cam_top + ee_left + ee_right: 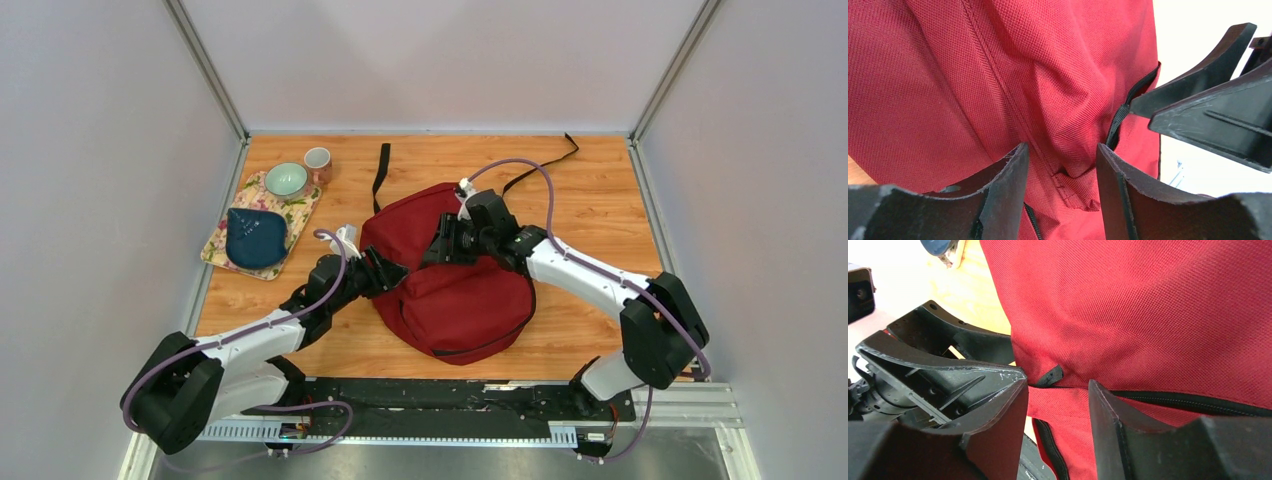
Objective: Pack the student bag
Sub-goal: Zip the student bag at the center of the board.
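Student bag (455,300), dark red, is lying in the middle of the wooden table (590,200), with both arms reaching onto it. The left gripper (393,271) is sitting at the bag's left edge, its fingers (1008,180) standing apart around a bunched fold of red fabric; whether they are pinching it cannot be told. The right gripper (434,249) is hovering over the bag's upper middle, close beside the left gripper, jaws spread, with a black zipper pull (1050,376) lying untouched in the gap.
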